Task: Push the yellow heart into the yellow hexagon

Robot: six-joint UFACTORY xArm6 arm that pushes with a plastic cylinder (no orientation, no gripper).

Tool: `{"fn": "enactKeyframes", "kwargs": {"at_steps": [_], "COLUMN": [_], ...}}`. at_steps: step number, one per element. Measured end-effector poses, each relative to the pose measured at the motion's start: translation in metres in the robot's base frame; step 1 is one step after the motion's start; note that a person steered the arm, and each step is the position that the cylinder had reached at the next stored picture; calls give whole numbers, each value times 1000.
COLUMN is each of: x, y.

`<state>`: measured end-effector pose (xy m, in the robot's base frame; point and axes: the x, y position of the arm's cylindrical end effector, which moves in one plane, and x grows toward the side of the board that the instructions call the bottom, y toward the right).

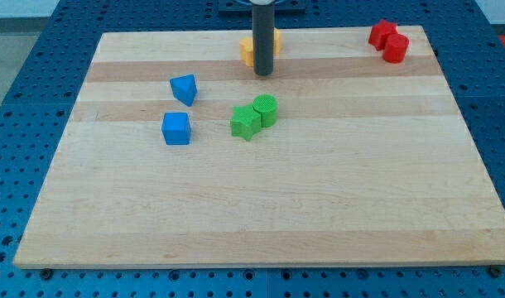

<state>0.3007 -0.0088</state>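
My tip [263,73] rests on the board near the view's top centre. Right behind the rod sit yellow blocks: one piece [247,50] shows at the rod's left and a sliver [277,39] at its right. The rod hides most of them, so I cannot tell heart from hexagon, nor whether they touch. The tip is just below them, toward the view's bottom.
A blue triangular block [185,88] and a blue cube [176,128] lie at centre left. A green star [245,122] touches a green cylinder [266,109] below my tip. Two red blocks [388,39] sit touching at the top right corner of the wooden board [261,207].
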Motion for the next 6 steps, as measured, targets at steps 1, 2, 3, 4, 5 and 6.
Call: {"fn": "enactKeyframes", "kwargs": {"at_steps": [1,2,3,4,5,6], "x": [0,-5,-18,-27,-32,-32], "y": [-24,-29,-27,-27,-27,-28]}}
